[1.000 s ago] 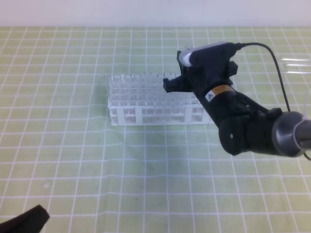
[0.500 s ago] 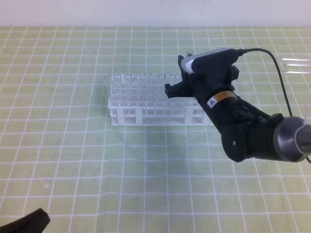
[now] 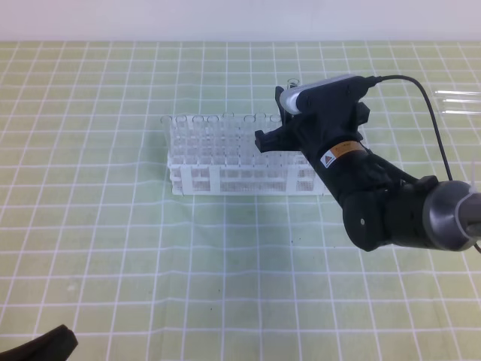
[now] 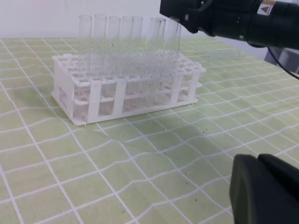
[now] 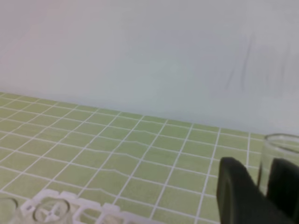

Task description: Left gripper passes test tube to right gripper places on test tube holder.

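Observation:
The white test tube holder (image 3: 240, 167) stands mid-table with several clear tubes upright in its back row. My right gripper (image 3: 284, 120) hangs over the rack's right end, shut on the test tube (image 3: 291, 81), which stands upright. In the left wrist view the test tube (image 4: 174, 39) runs from the right gripper (image 4: 183, 18) down into the holder (image 4: 93, 100) at its far right corner. The right wrist view shows the tube's mouth (image 5: 283, 144) between the fingers (image 5: 236, 193). My left gripper (image 3: 41, 346) sits low at the near left corner, far from the rack, with its fingers (image 4: 264, 186) together and holding nothing.
Spare clear tubes (image 3: 458, 101) lie grouped at the table's far right edge. A black cable (image 3: 421, 83) arcs from the right arm's housing toward the right. Green gridded matting (image 3: 150, 263) covers the table between the rack and the left gripper.
The right gripper has sunk a little and shifted right with the tube over the rack's right end, then held still. The left gripper has slipped slightly lower in the corner.

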{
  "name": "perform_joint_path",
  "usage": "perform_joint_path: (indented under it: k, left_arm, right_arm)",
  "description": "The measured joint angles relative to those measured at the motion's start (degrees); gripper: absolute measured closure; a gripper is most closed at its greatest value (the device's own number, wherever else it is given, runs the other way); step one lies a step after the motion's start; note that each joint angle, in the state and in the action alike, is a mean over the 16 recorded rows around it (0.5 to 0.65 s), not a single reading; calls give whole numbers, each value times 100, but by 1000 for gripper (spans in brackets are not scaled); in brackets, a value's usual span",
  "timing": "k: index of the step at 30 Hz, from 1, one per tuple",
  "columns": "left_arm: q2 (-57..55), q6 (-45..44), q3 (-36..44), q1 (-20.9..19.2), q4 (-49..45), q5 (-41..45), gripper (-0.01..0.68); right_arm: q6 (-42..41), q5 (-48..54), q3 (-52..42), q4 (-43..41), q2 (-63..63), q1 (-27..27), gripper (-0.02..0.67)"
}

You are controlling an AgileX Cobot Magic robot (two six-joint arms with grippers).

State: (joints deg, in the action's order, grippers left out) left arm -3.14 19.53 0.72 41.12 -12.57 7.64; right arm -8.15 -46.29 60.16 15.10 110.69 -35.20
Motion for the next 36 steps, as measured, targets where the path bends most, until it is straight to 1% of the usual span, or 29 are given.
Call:
perform_joint_path:
  k: [36]
  left_arm:
    - [-2,0,12,-1,-2,-10,675]
  right_arm:
    - [30,66,0,-149,-10,0,553]
